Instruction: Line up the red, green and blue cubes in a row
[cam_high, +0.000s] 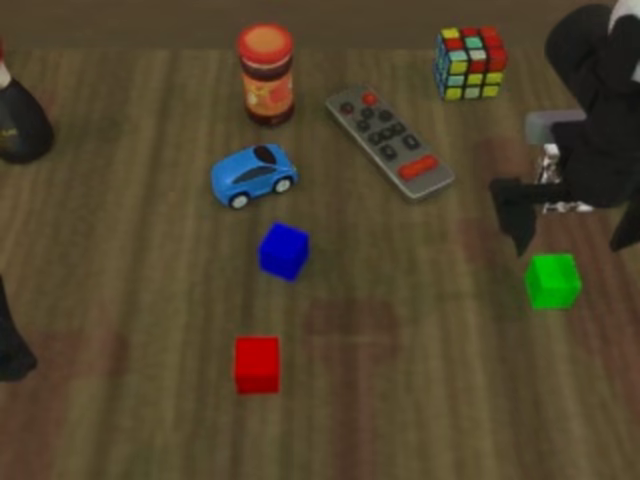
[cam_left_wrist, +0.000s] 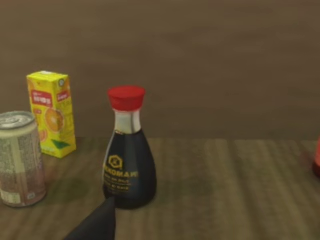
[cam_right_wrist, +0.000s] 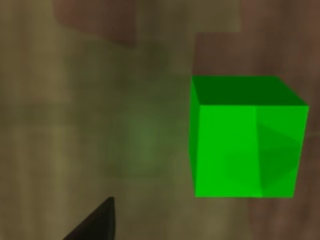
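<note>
Green cube (cam_high: 553, 281) sits on the table (cam_high: 420, 400) near its right edge, well apart from the blue cube (cam_high: 284, 250) and the red cube (cam_high: 257, 364), which lie near the middle, blue farther back, red nearer the front. None of the three is lined up yet.

The right gripper (cam_high: 575, 225) hangs just above and behind the green cube with its fingers spread wide and nothing between them; one dark finger (cam_high: 515, 215) shows on the cube's left, the other at the picture's right edge. The right wrist view shows the cube (cam_right_wrist: 247, 137) off to one side of a fingertip (cam_right_wrist: 95, 222), so the jaws do not look centred over it.

The step in hand seems to be picking up the green cube. To do it well, the gripper should shift until the cube lies midway between the fingers, square its fingers to two flat faces, then descend straight and close low on the sides. After that, carrying it toward the red and blue cubes would call for a clear path, away from the toy car (cam_high: 254, 176) and the remote control (cam_high: 389, 143).

The left gripper (cam_left_wrist: 95, 225) is parked at the table's left beside a soy sauce bottle (cam_left_wrist: 129, 150); I cannot tell its finger state.
</note>
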